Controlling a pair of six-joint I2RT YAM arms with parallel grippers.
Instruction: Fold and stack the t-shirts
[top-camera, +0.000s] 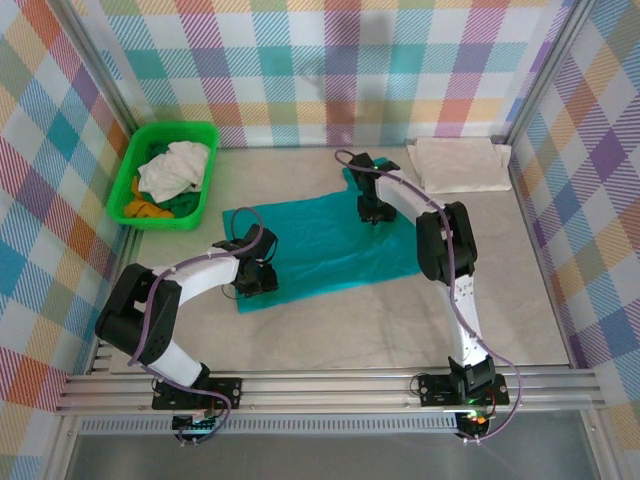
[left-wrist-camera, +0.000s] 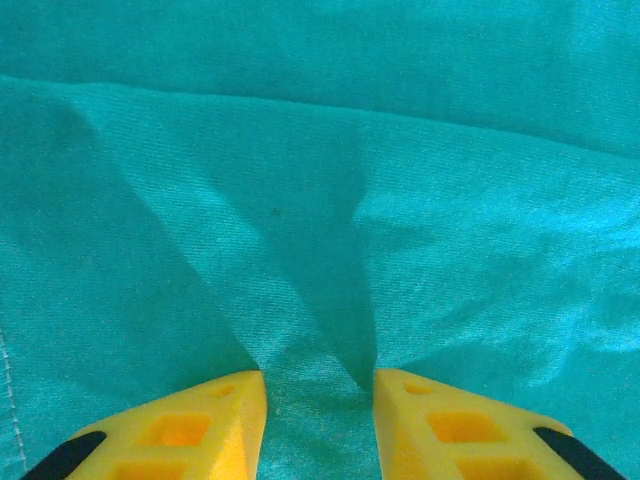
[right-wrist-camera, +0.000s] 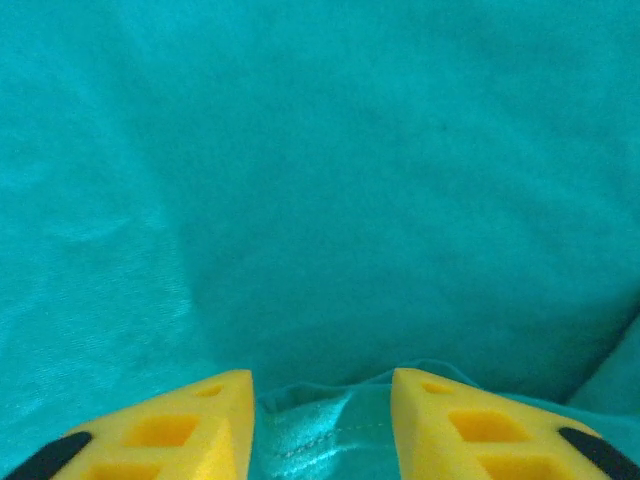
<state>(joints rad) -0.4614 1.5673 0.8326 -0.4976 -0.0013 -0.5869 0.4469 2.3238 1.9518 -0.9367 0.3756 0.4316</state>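
A teal t-shirt (top-camera: 320, 245) lies spread across the middle of the table. My left gripper (top-camera: 255, 280) is low on its near-left corner; in the left wrist view its yellow fingers (left-wrist-camera: 225, 420) stand apart, open (left-wrist-camera: 320, 385), over flat teal cloth (left-wrist-camera: 330, 200). My right gripper (top-camera: 372, 212) is down at the shirt's far right part. Its jaws are open (right-wrist-camera: 322, 385), with a stitched hem edge (right-wrist-camera: 320, 425) lying loose between the fingers (right-wrist-camera: 440, 420). A folded cream t-shirt (top-camera: 460, 165) rests at the back right. White (top-camera: 175, 168), orange (top-camera: 140, 208) and green (top-camera: 182, 203) t-shirts are piled in the basket.
The bright green plastic basket (top-camera: 213, 160) stands at the back left. Checked walls enclose the table on three sides. Bare tabletop (top-camera: 360, 320) lies in front of the teal shirt, between the two arms.
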